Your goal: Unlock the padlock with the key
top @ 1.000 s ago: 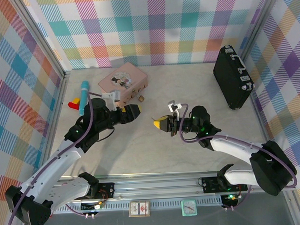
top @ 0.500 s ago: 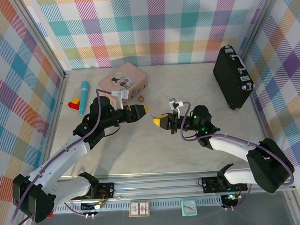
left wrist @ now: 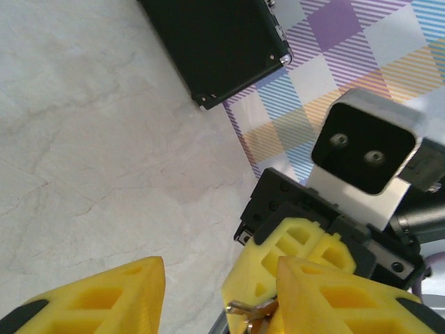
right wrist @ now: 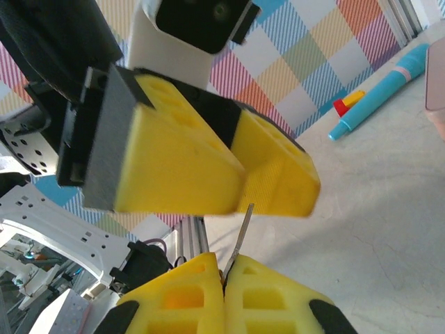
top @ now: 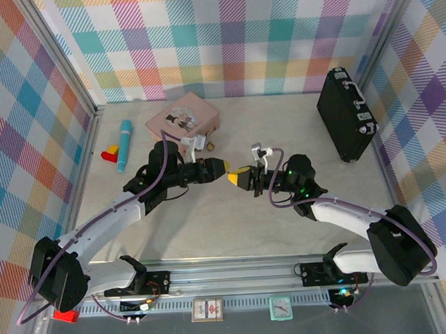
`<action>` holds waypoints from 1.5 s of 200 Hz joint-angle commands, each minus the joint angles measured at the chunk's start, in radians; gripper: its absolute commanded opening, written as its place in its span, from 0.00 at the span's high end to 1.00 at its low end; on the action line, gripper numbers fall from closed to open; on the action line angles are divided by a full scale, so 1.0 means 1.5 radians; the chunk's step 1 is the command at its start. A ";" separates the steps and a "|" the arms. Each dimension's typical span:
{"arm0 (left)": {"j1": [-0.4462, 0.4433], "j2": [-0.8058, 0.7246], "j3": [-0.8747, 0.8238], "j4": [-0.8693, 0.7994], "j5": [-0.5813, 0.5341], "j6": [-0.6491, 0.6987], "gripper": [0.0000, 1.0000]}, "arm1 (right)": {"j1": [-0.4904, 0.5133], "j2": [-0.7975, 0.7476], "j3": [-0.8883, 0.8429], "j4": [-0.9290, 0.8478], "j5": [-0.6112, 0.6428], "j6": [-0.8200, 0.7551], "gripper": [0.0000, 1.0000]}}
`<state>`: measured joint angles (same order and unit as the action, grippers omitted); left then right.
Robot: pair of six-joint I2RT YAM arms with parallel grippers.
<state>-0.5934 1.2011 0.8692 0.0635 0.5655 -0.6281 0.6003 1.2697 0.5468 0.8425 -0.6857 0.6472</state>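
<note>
My right gripper (top: 235,179) (right wrist: 224,268) is shut on the key (right wrist: 240,233), a thin grey sliver sticking up from between its yellow fingers. My left gripper (top: 219,167) (left wrist: 219,264) meets it tip to tip at the table's centre. Its jaws stand open, one on each side of the key (left wrist: 245,306). The key's tip reaches the gap between the left fingers (right wrist: 181,167) without being pinched. The padlock (top: 208,146), a tiny brass thing, lies on the table beside the pink tin, behind the left wrist.
The pink tin (top: 182,118) sits at the back left. A teal marker (top: 123,144) (right wrist: 379,87) and a red and yellow block (top: 109,152) lie further left. A black case (top: 345,113) (left wrist: 215,42) stands at the back right. Plaid walls enclose the table.
My left arm has swung right until its fingers meet the right gripper, and its jaws have narrowed. The right gripper has edged slightly up, still holding the key.
</note>
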 commanded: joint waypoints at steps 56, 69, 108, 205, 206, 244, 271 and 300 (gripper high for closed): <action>-0.009 0.001 0.020 0.044 0.023 -0.014 0.67 | -0.005 0.025 0.024 0.051 -0.005 0.011 1.00; -0.010 0.002 0.021 0.044 0.024 -0.015 0.70 | -0.004 0.024 0.021 0.053 -0.003 0.013 1.00; -0.010 0.000 0.020 0.045 0.026 -0.014 0.78 | -0.004 0.020 0.016 0.046 0.013 0.013 1.00; -0.013 0.011 0.028 0.044 0.002 -0.035 1.00 | -0.005 0.031 0.014 0.037 0.030 0.018 1.00; -0.013 0.012 0.028 0.044 0.002 -0.036 1.00 | -0.005 0.031 0.014 0.037 0.030 0.018 1.00; -0.014 0.011 0.030 0.033 -0.023 -0.036 1.00 | -0.005 0.019 0.012 0.022 0.037 0.013 0.90; -0.014 0.007 0.036 -0.007 -0.088 -0.040 1.00 | -0.006 0.003 0.004 0.002 0.058 0.003 0.71; -0.014 0.017 0.060 -0.100 -0.207 -0.083 1.00 | -0.006 -0.019 -0.016 -0.008 0.116 0.008 0.55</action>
<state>-0.6128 1.2171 0.9062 0.0353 0.4278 -0.6979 0.5953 1.2858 0.5488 0.8337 -0.5922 0.6670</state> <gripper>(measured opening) 0.048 0.407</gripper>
